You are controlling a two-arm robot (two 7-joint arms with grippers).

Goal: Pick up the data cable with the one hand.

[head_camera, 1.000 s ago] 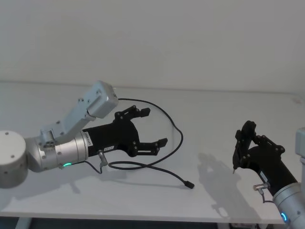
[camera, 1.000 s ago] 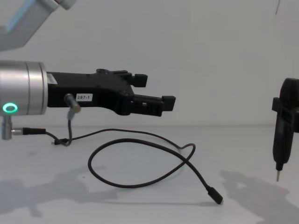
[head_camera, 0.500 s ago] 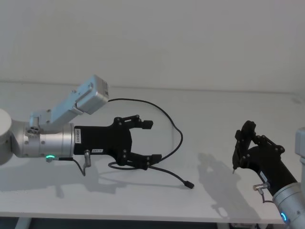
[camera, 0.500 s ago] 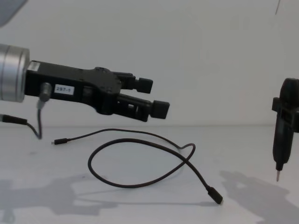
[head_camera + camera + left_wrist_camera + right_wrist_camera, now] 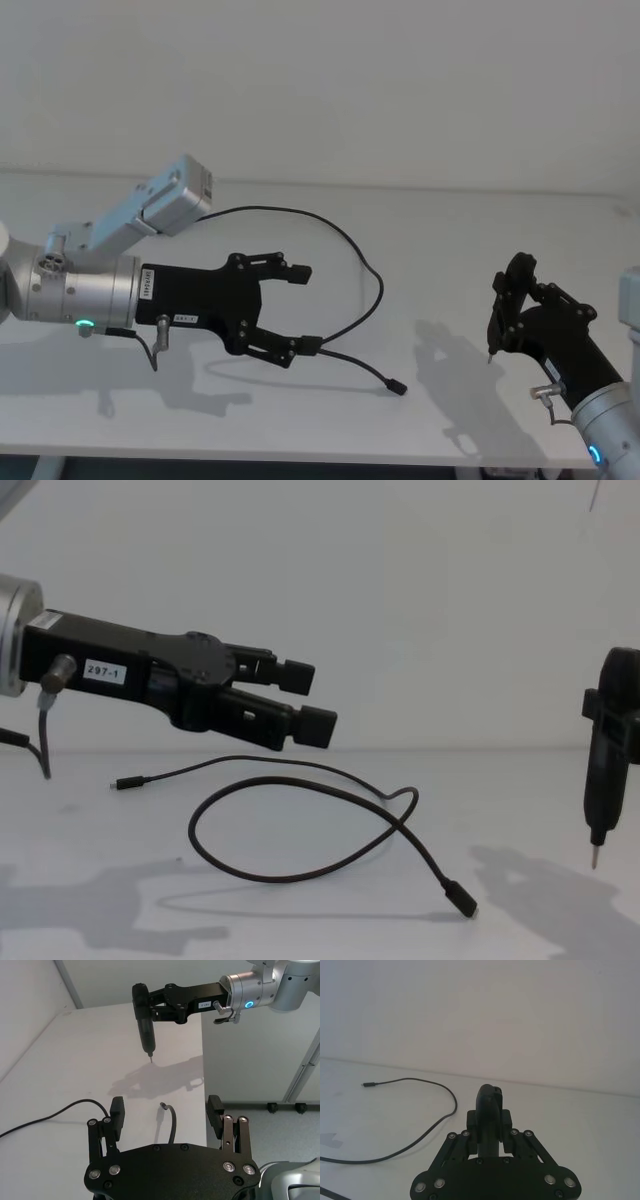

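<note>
Jaws of left gripper (image 5: 305, 308) gape wide over the data cable (image 5: 381, 290), seemingly empty; right gripper (image 5: 513, 300) clasps a pointed tool (image 5: 145, 1025).

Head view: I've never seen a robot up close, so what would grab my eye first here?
The left gripper, a black claw with its two fingers spread wide, hangs above a white table. Under and beyond it, a long thin black cable lies in a loose loop. Off at the right side, the right gripper hangs over the table with a thin point aimed down.
</note>
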